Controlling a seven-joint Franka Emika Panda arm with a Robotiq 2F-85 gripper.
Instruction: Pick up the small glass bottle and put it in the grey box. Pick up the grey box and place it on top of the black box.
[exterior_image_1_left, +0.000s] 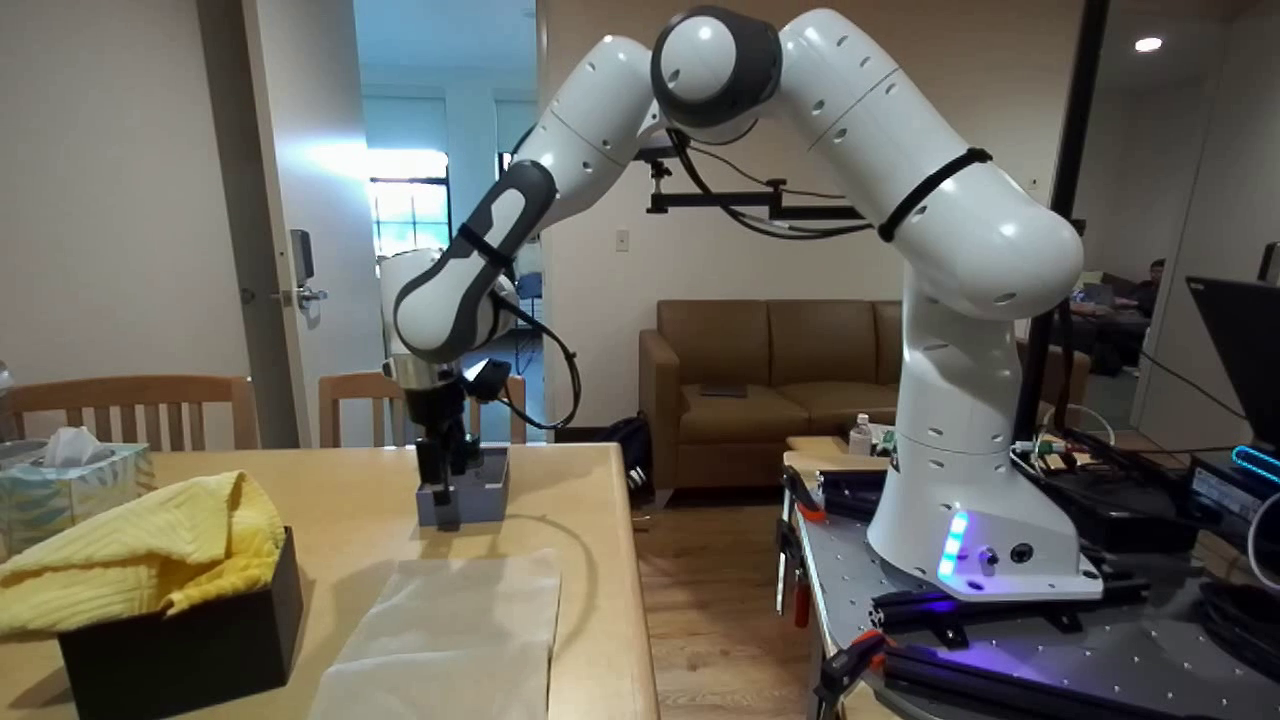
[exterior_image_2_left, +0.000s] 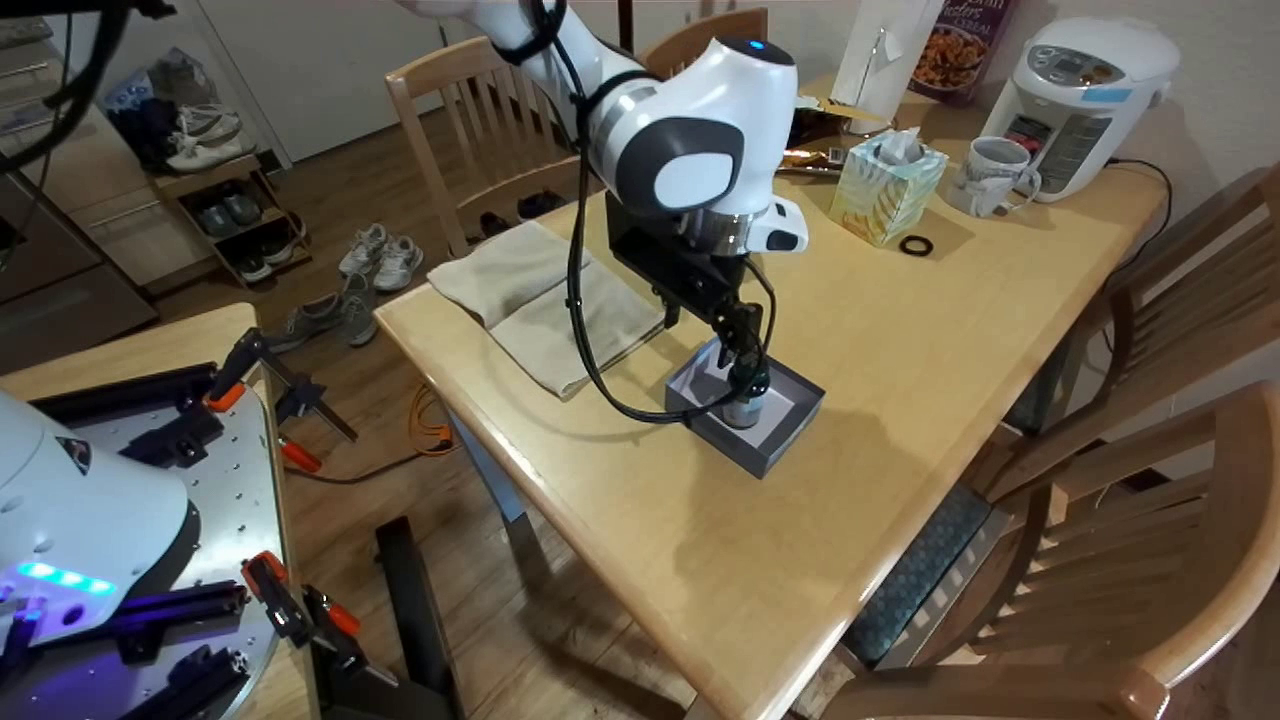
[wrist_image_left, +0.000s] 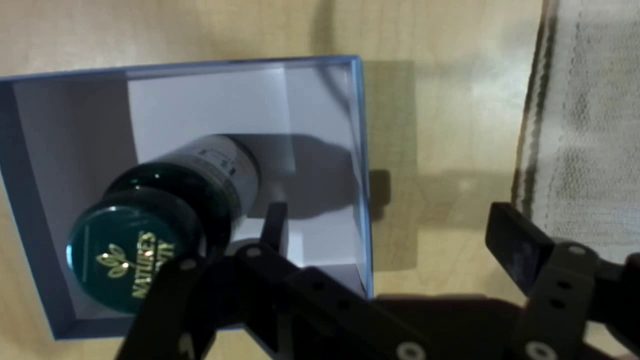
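Standing upright: a dark, gold-lettered, green-capped bottle (wrist_image_left: 180, 200).

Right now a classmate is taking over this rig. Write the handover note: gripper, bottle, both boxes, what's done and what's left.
Gripper: open, astride one wall of the grey box; contact unclear.
Bottle: upright inside the grey box, not gripped.
Black box: apart from the grey box, yellow cloth draped over its top.
Done: bottle in the grey box.
Left: probably close on that wall, lift the grey box, set it on the black box; the cloth might make it sit unevenly.
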